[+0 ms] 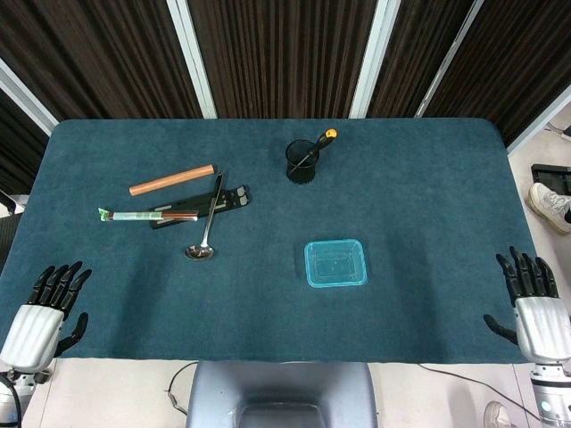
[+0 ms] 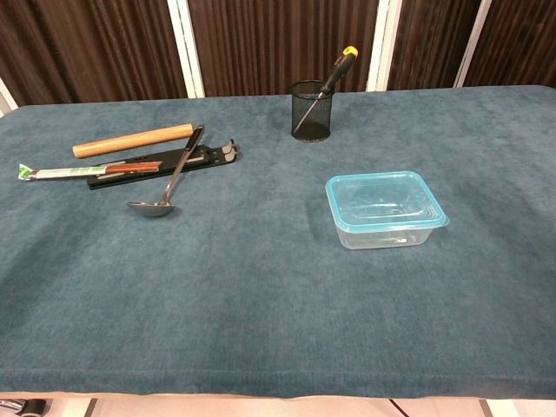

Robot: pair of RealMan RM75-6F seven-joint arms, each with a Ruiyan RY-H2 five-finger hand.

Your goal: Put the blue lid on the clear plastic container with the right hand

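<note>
Sitting flush on the clear plastic container (image 2: 387, 228), the blue lid (image 2: 385, 201) shows its rim even on all 4 visible sides in the chest view, with no corner raised. The container stands alone on the teal table (image 1: 428, 178), right of centre, well apart from the black mesh cup (image 2: 312, 111) holding a yellow-handled screwdriver (image 2: 331, 81) behind it.

The right hand (image 1: 540, 312) is at the near right table edge, fingers extended and slightly apart, holding nothing, well clear of the container. The left hand (image 1: 40, 310) lies at the near left edge in the same condition, fingers straight and empty. Neither hand appears in the chest view.

Assessment: the placement appears complete; the step in hand is judged to be a parked, hands-off finish. To do it well, keep both hands at the table edge and away from the container so the lid is not disturbed. Whether the lid is snapped shut or merely resting cannot be told from these views. If a seal is wanted, a flat, light downward press by the right hand over the lid's centre would suit, avoiding side force that could slide the light container on the cloth.

Unrelated items sit far left: a wooden rod (image 2: 133, 140), a ladle (image 2: 165, 184), wrapped chopsticks (image 2: 74, 171) and a black tray (image 2: 165, 163).
</note>
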